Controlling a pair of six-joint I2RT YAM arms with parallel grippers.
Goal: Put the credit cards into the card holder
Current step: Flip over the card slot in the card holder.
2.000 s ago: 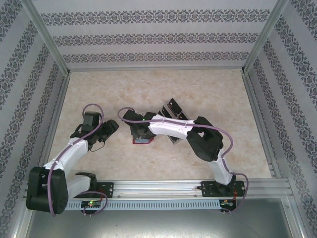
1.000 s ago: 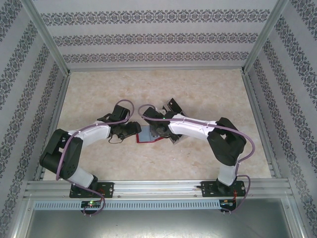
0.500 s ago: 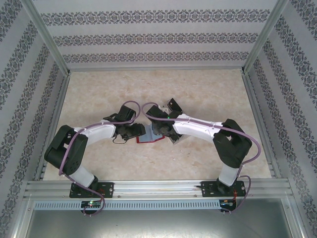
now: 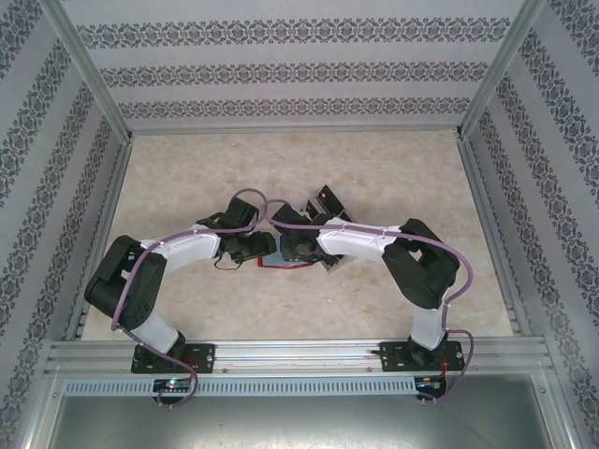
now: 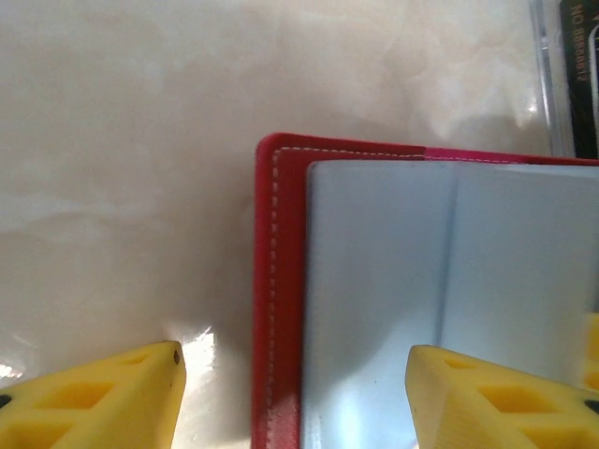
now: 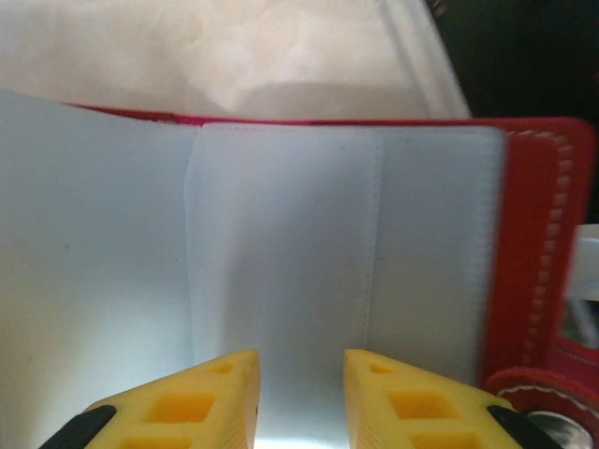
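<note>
The card holder, a red wallet, lies open on the table between both grippers, its grey-blue pockets facing up. My left gripper is open and low, straddling the wallet's stitched left edge. One yellow finger is over the table, the other over the pocket. My right gripper hovers close over the middle pocket, jaws a narrow gap apart with nothing between them. Black credit cards stand in a clear tray behind the wallet. One card shows pale lettering.
The clear slotted tray sits just right of the wallet, under my right arm. The wallet's snap tab lies at its right end. Patterned walls and metal rails enclose the pale marble table.
My left arm has swung in from the left and lowered onto the wallet's left edge. My right gripper shifted slightly right over the wallet. The wallet now lies open.
</note>
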